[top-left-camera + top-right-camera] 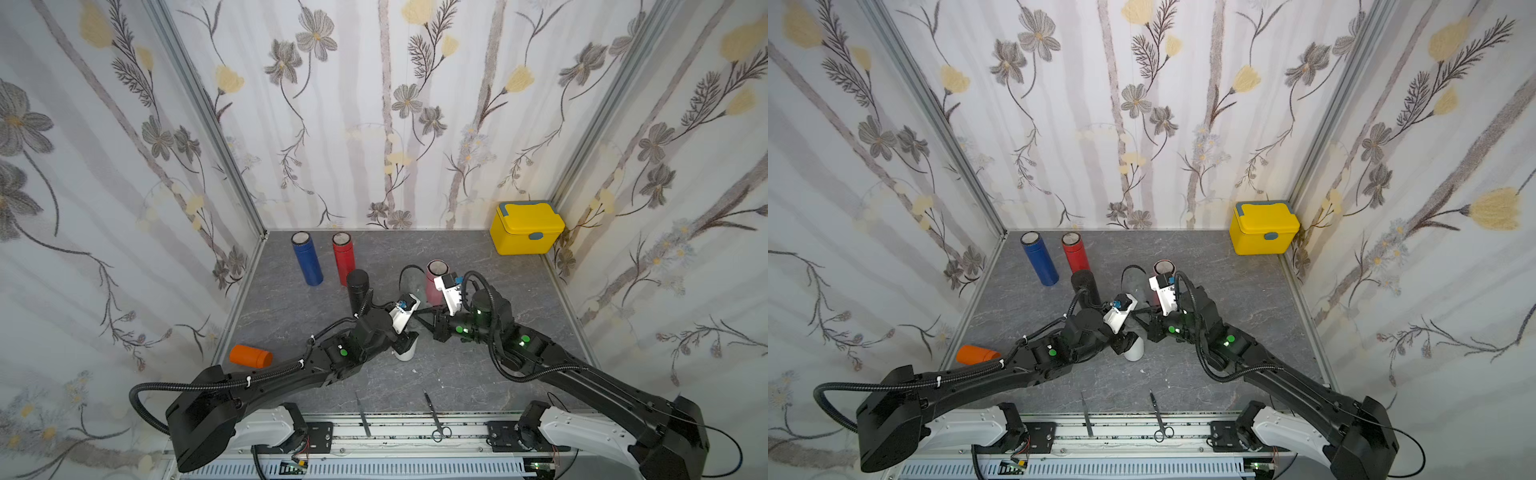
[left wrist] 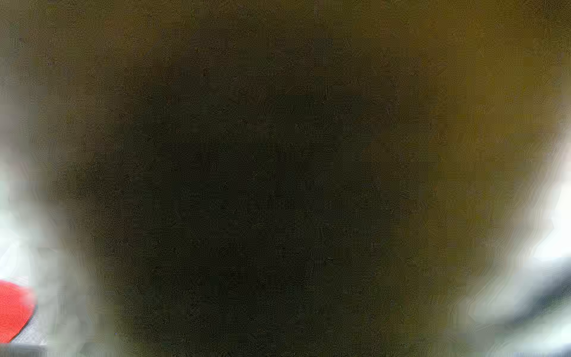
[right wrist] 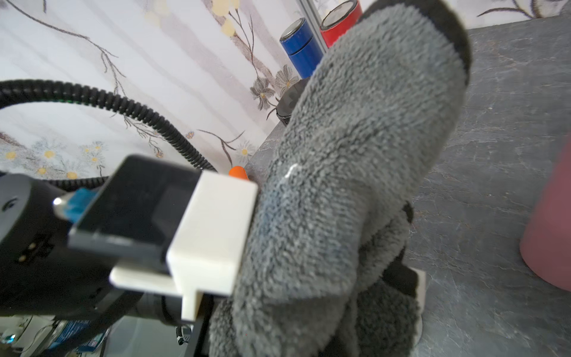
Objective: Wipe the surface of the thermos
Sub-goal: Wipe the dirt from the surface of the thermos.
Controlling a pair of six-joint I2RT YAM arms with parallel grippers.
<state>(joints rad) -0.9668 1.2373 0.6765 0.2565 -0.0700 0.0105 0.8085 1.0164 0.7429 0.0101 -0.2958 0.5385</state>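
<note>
Mid-table in both top views, the white thermos (image 1: pixel 406 354) (image 1: pixel 1134 353) stood upright under the left gripper (image 1: pixel 401 344). Fingers were fairly wide at its top, seemingly pinching the rim. The right gripper (image 1: pixel 422 316) was closed, with the grey cloth (image 1: pixel 413 286) rising from it, near a pink thermos (image 1: pixel 432 291).

Left wrist view: almost wholly dark and blurred, lens apparently smothered. A sliver of red thermos (image 2: pixel 14 309) showed at the edge. No fingers visible.

Right wrist view: the cloth (image 3: pixel 355 154) filled the middle of the frame, bunched low where the hidden fingers evidently gripped it. It touched the left wrist camera housing (image 3: pixel 213 228).

Judgement: the cloth sat against the left wrist, not plainly on the thermos wall, so wiping was barely begun. The next move calls for lowering the cloth onto the thermos side, clear of the camera, then stroking along it with the left grip steady.
</note>
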